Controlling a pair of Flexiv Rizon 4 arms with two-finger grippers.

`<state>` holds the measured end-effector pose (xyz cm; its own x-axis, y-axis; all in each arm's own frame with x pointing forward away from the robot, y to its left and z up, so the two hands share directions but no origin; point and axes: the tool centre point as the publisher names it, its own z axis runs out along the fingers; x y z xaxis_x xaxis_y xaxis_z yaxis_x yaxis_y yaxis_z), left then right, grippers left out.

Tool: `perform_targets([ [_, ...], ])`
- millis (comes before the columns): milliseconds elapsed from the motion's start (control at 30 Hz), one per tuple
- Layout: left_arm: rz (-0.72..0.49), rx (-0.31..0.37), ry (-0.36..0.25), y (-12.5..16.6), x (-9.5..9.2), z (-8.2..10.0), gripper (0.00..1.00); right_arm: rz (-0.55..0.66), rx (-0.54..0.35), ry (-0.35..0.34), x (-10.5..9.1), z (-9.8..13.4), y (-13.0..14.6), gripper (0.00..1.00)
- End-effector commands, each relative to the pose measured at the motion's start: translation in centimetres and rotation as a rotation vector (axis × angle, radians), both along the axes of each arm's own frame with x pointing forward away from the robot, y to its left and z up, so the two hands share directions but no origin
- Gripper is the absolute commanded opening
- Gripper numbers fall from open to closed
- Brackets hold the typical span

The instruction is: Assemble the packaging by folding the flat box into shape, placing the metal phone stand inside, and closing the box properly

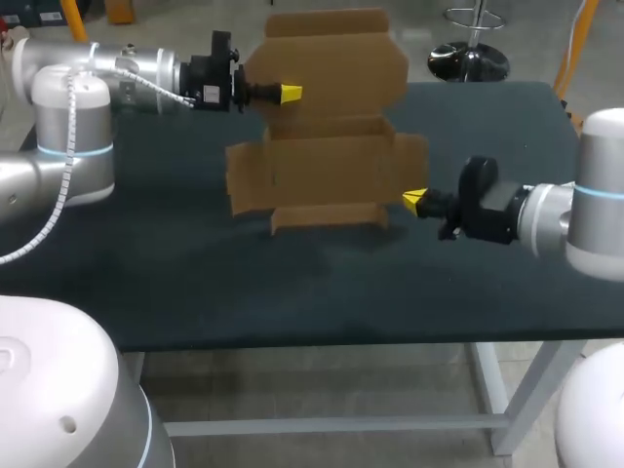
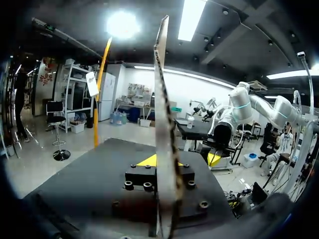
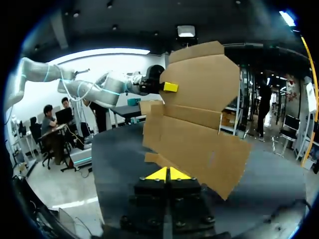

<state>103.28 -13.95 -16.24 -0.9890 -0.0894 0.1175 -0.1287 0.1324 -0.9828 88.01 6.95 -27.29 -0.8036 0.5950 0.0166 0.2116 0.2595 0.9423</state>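
Note:
A flat, unfolded brown cardboard box stands tilted up over the dark table, its lower flap near the tabletop. My left gripper is shut on the upper left part of the sheet. In the left wrist view the cardboard runs edge-on between the yellow tips. My right gripper is shut with its tips at the sheet's lower right flap. In the right wrist view the box faces that gripper just ahead of the tips, and the left gripper shows beyond. No phone stand is in view.
The dark tabletop stretches bare in front of the box up to the near edge. The far edge of the table lies behind the raised sheet.

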Motion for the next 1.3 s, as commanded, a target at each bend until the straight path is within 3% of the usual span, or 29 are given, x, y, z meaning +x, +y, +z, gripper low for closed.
perform_targets([
  [33, 0.023, 0.004, 0.000, 0.0, -1.1, 0.6, 0.00, -0.007, -0.005, -0.007, -0.7, -0.2, 0.2, 0.00],
  [467, 0.006, -0.021, 0.093, 0.4, -2.8, 1.5, 0.00, 0.001, -0.031, -0.016, -2.1, -0.7, 1.0, 0.00],
  [800, -0.022, 0.005, 0.185, 0.0, -3.8, 0.4, 0.00, 0.006, -0.063, -0.027, -3.8, -1.5, 1.7, 0.00],
  [1033, -0.073, 0.003, 0.203, -0.1, -3.8, -0.5, 0.00, 0.014, -0.067, -0.018, -4.5, -2.1, 2.3, 0.00],
  [1300, -0.085, -0.002, 0.173, -0.1, -3.8, -0.9, 0.00, 0.014, -0.068, -0.011, -4.7, -2.4, 2.8, 0.00],
])
